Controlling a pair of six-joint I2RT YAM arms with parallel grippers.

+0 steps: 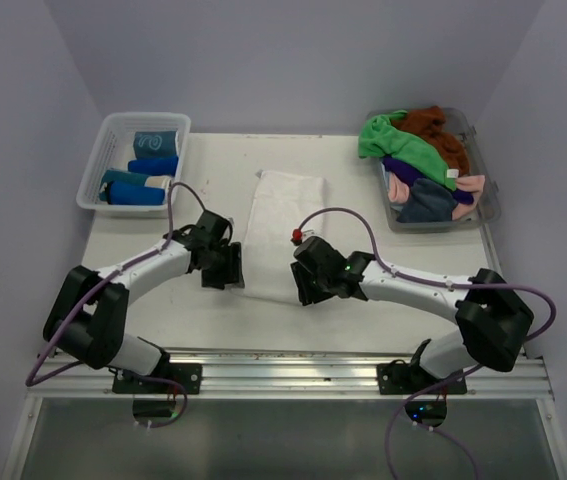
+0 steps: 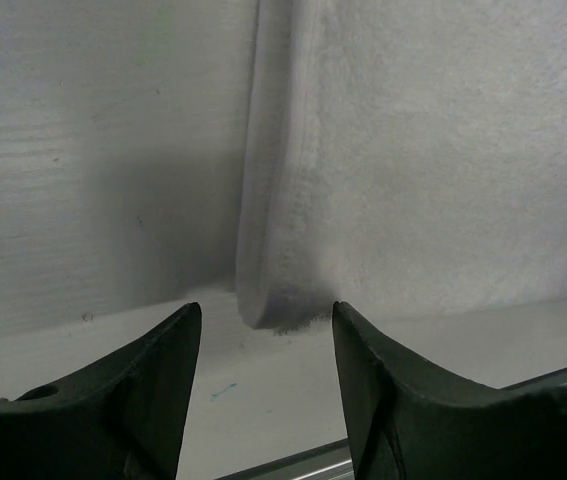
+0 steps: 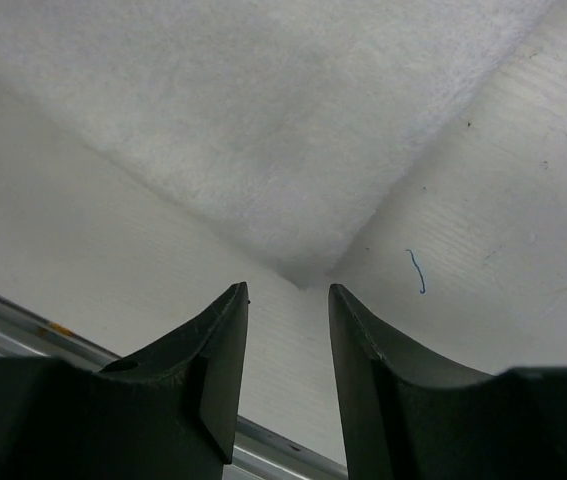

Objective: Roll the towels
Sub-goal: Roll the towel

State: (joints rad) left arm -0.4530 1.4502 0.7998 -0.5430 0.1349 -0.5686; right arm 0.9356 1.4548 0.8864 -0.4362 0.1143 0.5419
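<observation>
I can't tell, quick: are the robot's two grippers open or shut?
Left gripper: open, empty, by the white towel.
Right gripper: open, empty.

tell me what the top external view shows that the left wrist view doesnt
Only the top view: the white basket with rolled blue towels at far left, the clear tub heaped with coloured towels at far right, and the right pincer by the near right corner of the white towel. Only the left wrist view: that towel's near left corner close up, with its thick edge, just ahead of the open, empty left pincer. Both: the white towel, the table and the left pincer.
</observation>
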